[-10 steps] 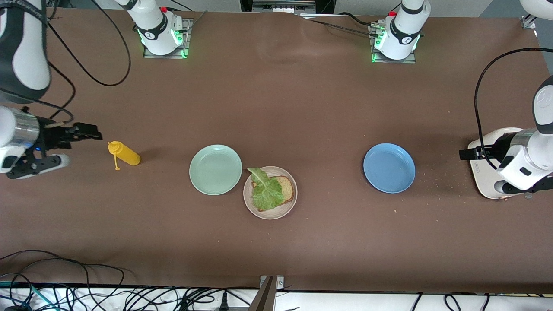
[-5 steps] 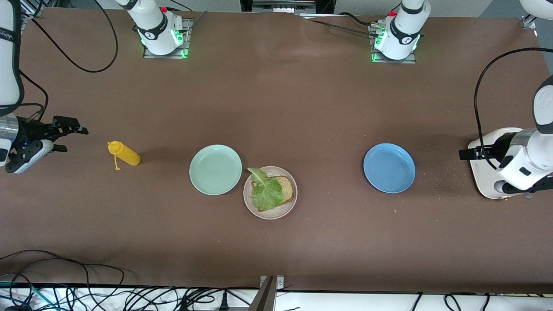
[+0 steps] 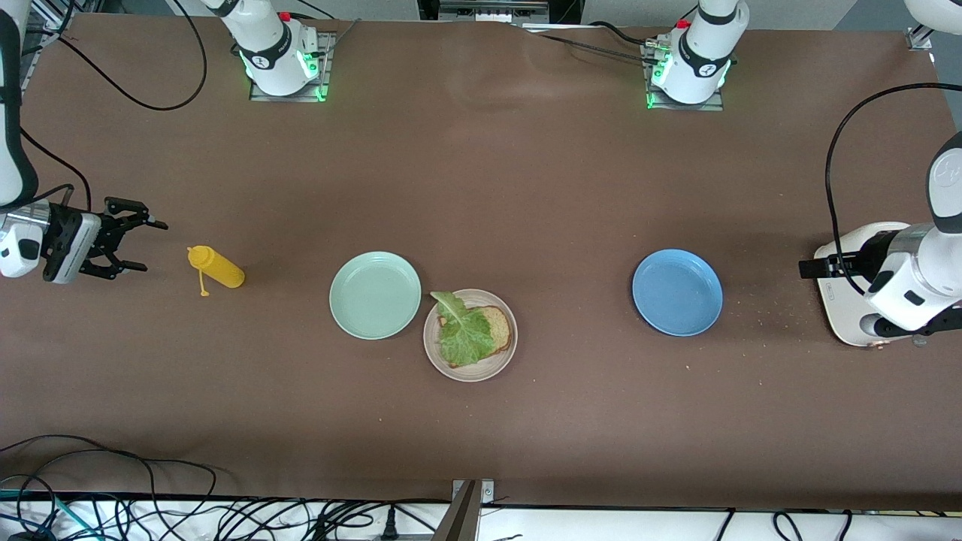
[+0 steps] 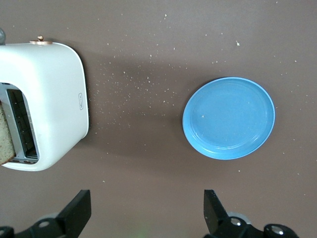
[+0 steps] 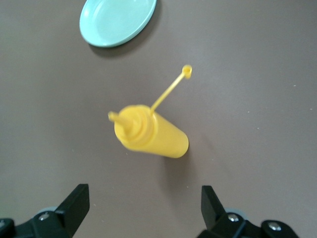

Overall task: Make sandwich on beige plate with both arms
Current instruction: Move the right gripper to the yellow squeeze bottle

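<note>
brown bench (image 3: 526,188) seen from the high front camera, cables along its near edge. at the right arm's end, the right hand (image 3: 139,244) hangs over bare bench with its fingers spread wide and nothing between them; in the right wrist view the two fingertips (image 5: 77,201) frame a yellow squeeze bottle (image 5: 148,133) standing upright, its cap dangling on a strap. the bottle (image 3: 216,268) stands just beside that hand, toward the middle of the bench. next comes the mint-green plate (image 3: 375,294), bare. touching its rim, and nearer the front camera, sits the beige plate (image 3: 470,368), carrying one slice of brown bread (image 3: 498,328) with a ruffled lettuce leaf (image 3: 462,330) laid over it; no top slice is on it. this plate lies well apart from both hands, roughly between them. the blue plate (image 3: 677,292) follows, bare but for crumbs. at the left arm's end, the left hand (image 3: 819,267) is over a white toaster (image 3: 845,300), fingers (image 4: 79,213) wide apart and holding nothing; the left wrist view shows a bread slice (image 4: 5,141) standing in the toaster slot.
</note>
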`<state>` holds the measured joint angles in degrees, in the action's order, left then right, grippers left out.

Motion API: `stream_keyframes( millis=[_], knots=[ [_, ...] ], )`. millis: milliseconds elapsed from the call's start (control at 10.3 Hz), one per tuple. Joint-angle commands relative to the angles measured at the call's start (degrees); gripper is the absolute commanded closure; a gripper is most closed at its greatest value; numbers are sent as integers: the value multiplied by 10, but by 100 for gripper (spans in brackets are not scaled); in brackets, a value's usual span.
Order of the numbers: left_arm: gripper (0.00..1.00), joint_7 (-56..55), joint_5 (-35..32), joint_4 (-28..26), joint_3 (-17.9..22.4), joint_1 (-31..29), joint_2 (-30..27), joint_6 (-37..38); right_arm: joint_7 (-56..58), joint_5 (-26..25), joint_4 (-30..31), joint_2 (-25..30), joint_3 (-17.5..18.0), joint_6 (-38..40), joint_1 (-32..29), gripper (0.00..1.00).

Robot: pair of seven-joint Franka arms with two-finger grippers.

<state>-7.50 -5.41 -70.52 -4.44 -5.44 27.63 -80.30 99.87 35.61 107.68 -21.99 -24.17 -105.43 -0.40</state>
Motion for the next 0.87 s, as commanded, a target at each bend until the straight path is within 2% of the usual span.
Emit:
stream_keyframes(
  millis=[0,194,291,679,776],
  knots=[
    [0,6,-17,-4,-2,0,-7,5,160,80,2,-51,3,1,-20,0],
    [0,6,-17,-4,-2,0,-7,5,287,145,0,-93,4,4,-21,0],
    [0,6,-17,-4,-2,1,-7,5,318,161,-5,-108,7,3,-21,0],
    [0,6,-17,-6,-2,1,-6,5,396,209,-30,-149,11,4,-15,0],
    [0,6,-17,-6,-2,1,-6,5,399,222,-33,-156,23,4,-17,0]
  ],
)
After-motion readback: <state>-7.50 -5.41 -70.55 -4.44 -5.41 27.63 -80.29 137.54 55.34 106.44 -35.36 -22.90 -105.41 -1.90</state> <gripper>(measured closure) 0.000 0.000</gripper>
